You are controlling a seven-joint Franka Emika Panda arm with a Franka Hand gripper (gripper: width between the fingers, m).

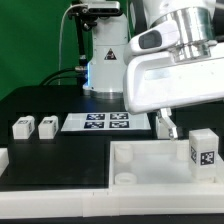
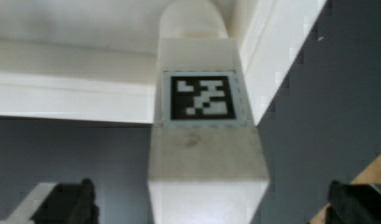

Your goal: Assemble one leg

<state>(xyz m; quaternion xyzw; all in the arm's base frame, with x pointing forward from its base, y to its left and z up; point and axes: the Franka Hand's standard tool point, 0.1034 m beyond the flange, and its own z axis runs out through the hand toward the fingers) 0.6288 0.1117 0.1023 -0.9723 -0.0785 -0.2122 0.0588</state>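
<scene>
Black table, green backdrop | gripper spread wide, holding nothing — tagged leg centred between its fingers, untouched | two more legs to the exterior view's left of the marker board — tags only, no readable text

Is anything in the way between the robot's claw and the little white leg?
No, nothing visible. In the wrist view the leg sits straight ahead of the open gripper, and no other thing shows in the gap between them.

Glossy white arm with blocky white gripper, dark fingertips.
</scene>
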